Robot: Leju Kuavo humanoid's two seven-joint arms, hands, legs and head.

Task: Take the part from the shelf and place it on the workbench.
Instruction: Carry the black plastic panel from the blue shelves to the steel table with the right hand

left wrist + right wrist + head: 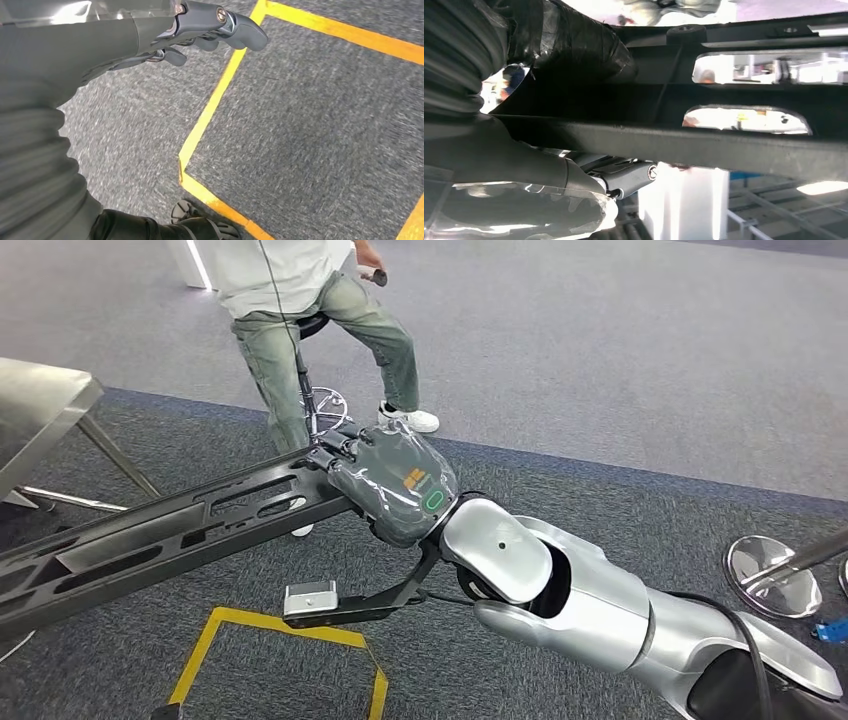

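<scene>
The right arm [600, 600] is extended forward and to the left across the head view, silver shell uppermost. The right hand [395, 485] is wrapped in clear film and is closed around one end of the part [150, 540], a long black slotted beam. The part is held off the floor, running from the hand down toward the lower left, above grey carpet [600, 370]. In the right wrist view the part [724, 140] is seen close, with two elongated cut-outs, and the fingers [624, 177] are curled against its edge.

An orange logo and a green ring mark are seen on the back of the right hand; no writing can be read.

In the left wrist view the left hand [150, 40] hangs over carpet marked with yellow tape [210, 110]; the fingers [235, 30] are loosely extended and nothing is held.

A metal table [40, 410] edge is seen at far left. A person [310, 310] is seated on a stool beyond the part.
</scene>
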